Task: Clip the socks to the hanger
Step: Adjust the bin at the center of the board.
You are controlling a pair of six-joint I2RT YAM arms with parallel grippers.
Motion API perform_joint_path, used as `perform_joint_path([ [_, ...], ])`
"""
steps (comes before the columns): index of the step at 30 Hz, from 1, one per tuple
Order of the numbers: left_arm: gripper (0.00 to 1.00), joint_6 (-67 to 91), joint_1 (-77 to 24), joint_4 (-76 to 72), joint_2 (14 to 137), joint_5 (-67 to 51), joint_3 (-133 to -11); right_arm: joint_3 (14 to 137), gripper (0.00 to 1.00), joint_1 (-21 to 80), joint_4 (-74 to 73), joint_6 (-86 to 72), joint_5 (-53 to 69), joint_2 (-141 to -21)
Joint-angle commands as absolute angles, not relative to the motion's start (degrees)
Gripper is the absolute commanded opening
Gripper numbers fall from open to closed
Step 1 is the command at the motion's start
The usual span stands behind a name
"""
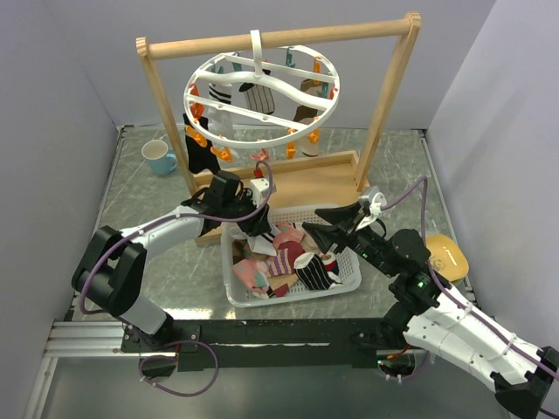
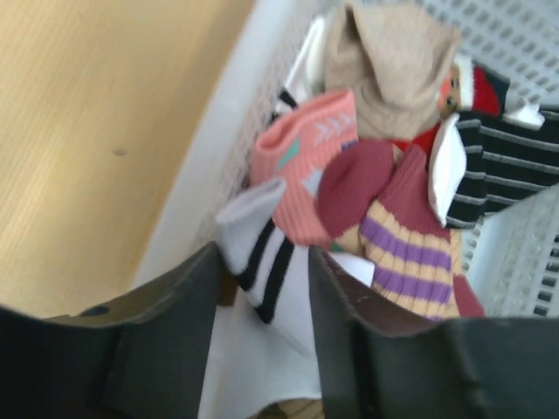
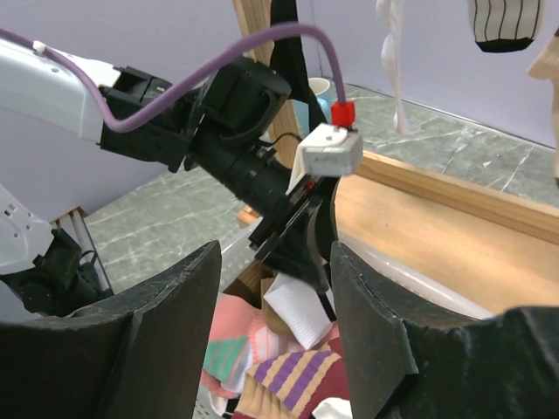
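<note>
Nearest you in the left wrist view, the left gripper [image 2: 264,260] has its dark fingers on either side of a white sock with black stripes [image 2: 253,240]. The cloth fills the gap, but it is only straddled, not yet pinched. That sock lies at the edge of the heap against the wall of the white basket [image 1: 297,298], probably chosen because its end sticks out free of the rest. Just beyond it lie a pink sock [image 2: 301,166], a maroon sock with yellow and purple stripes [image 2: 410,236] and a tan sock [image 2: 393,70], tangled closely enough that a lift might drag a neighbour along. Your right gripper [image 3: 275,253] hangs over the other side of the basket with its jaws spread and nothing between them, facing the left one, seemingly placed to take over or steady the sock. Farther out, the hanger [image 1: 262,144] hangs by its hook from the wooden frame [image 1: 279,37] behind the basket. It already carries several socks, while some orange pegs [image 1: 210,144] look free.
</note>
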State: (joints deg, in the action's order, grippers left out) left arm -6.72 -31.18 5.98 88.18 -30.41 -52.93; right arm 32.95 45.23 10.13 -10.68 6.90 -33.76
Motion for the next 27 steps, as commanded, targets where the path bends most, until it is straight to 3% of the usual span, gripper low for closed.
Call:
perform_joint_path([
  [1, 0.38, -3.87, -31.64, 3.08, 88.16, -29.8, -56.69, 32.17, 0.59, 45.62, 12.3, -11.69, 6.68, -33.84],
  [4, 0.35, -4.04, -31.64, 4.13, 87.37, -28.92, -57.04, 31.73, 0.59, 45.62, 12.83, -11.51, 7.56, -34.27],
  [7, 0.49, -5.1, -31.64, 5.18, 85.79, -24.72, -58.26, 31.64, 0.59, 45.62, 12.48, -11.25, 7.65, -34.89],
  [12, 0.54, -4.4, -31.64, 9.13, 82.45, -21.01, -60.64, 30.76, 0.59, 45.62, 12.48, -10.99, 7.21, -35.24],
  [18, 0.47, -0.71, -31.64, 10.37, 78.32, -24.86, -57.49, 29.71, 0.59, 45.62, 13.01, -11.16, 6.86, -35.16],
  [27, 0.29, 1.84, -31.64, 11.6, 76.47, -31.29, -52.13, 29.18, 0.58, 45.62, 13.01, -11.69, 6.77, -36.12],
])
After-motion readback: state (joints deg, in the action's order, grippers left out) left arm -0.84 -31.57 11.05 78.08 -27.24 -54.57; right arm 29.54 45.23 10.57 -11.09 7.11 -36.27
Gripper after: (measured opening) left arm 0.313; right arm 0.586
